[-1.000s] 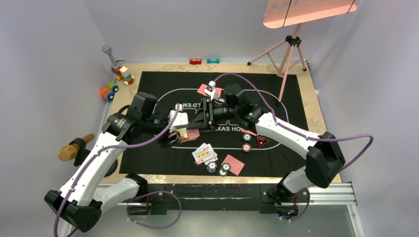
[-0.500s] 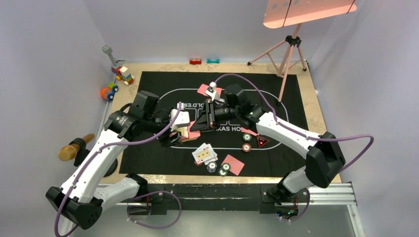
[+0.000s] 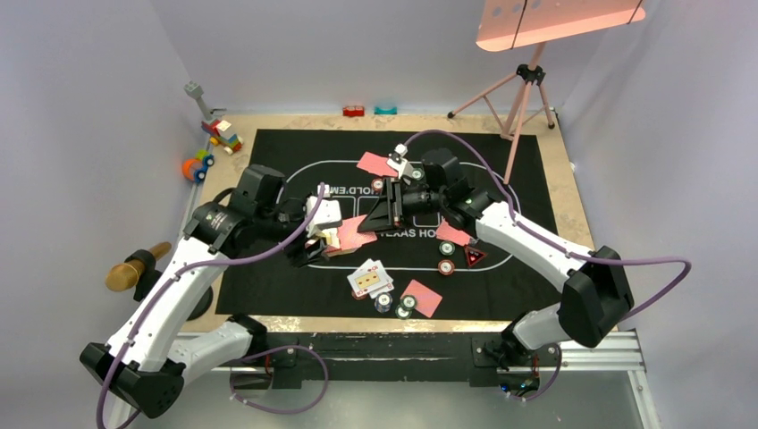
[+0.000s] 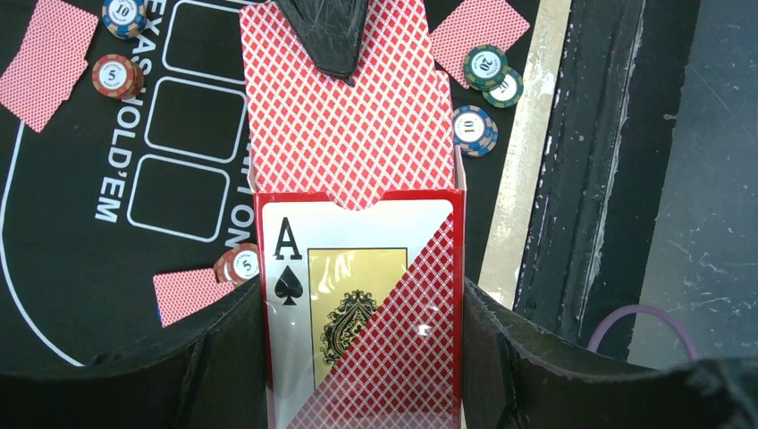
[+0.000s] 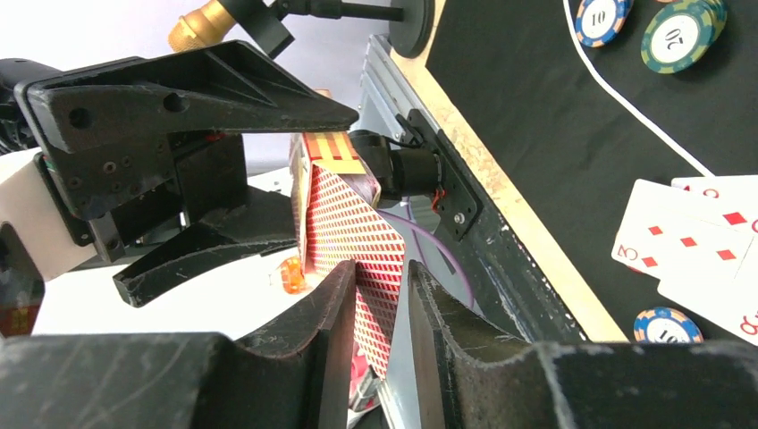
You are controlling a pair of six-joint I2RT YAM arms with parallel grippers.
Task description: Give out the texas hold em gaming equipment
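Dealing looks roughly midway: the left claw (image 4: pixel 357 366) clamps the card box (image 4: pixel 357 268) above the mat (image 3: pixel 536 179), the right claw (image 5: pixel 384 281) pinches a red-backed card (image 4: pixel 344 125) half out of it (several cards (image 3: pixel 369 279) and chips (image 3: pixel 383 302) already lie dealt); more likely wait inside.

White arms (image 3: pixel 170 295), black joints (image 3: pixel 585 299), purple cables (image 3: pixel 431 133).

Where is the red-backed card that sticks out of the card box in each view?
Top external: red-backed card at the middle of the mat, right of the card box.
Left wrist: upper centre, above the box.
Right wrist: centre, pinched in the right gripper.
Shared landmark: the card box holding it.
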